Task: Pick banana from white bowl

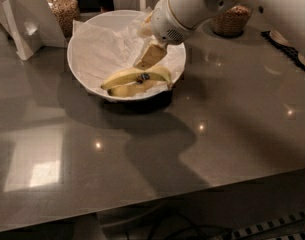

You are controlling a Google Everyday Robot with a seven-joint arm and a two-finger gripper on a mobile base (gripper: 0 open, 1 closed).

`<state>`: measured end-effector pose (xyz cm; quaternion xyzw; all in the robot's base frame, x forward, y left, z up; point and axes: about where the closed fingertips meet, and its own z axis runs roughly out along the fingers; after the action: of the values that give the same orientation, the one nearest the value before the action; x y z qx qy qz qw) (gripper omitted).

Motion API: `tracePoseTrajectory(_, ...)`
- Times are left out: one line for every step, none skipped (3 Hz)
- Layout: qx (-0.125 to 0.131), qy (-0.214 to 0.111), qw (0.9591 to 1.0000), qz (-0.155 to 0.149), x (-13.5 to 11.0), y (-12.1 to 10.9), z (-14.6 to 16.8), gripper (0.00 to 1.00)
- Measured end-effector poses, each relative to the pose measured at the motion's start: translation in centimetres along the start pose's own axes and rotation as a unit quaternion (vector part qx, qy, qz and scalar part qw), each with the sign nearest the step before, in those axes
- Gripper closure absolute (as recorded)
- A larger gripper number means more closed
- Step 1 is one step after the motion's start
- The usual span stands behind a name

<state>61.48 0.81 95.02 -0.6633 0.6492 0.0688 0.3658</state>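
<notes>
The banana [137,80], a joined yellow-green pair with a small dark sticker, lies in the front part of the white bowl [77,71] on crumpled white paper. The shorter, browner one lies in front. The bowl stands at the back middle of the grey table. My gripper [151,57] reaches in from the upper right on a thick white arm. Its tan tip hangs just above the middle of the banana, inside the bowl. The banana rests on the paper, not lifted.
A glass jar of brown grains [62,6] stands behind the bowl on the left, another [232,19] on the right. A white folded stand [22,29] is at the far left. A dark mat with plates [292,46] lies at the right edge. The table's front edge [157,204] is near.
</notes>
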Motion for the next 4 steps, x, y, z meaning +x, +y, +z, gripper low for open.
tracePoseTrajectory(-0.011, -0.002, 0.9999, 0.008, 0.4, 0.2, 0.9, 0.51)
tracePoseTrajectory(-0.019, -0.003, 0.9997, 0.015, 0.8, 0.4, 1.4, 0.5)
tracePoseTrajectory(-0.032, -0.005, 0.9992, 0.023, 1.0, 0.8, 2.3, 0.45)
tracePoseTrajectory(-0.047, -0.002, 0.9983, 0.033, 1.6, 1.3, 3.1, 0.46)
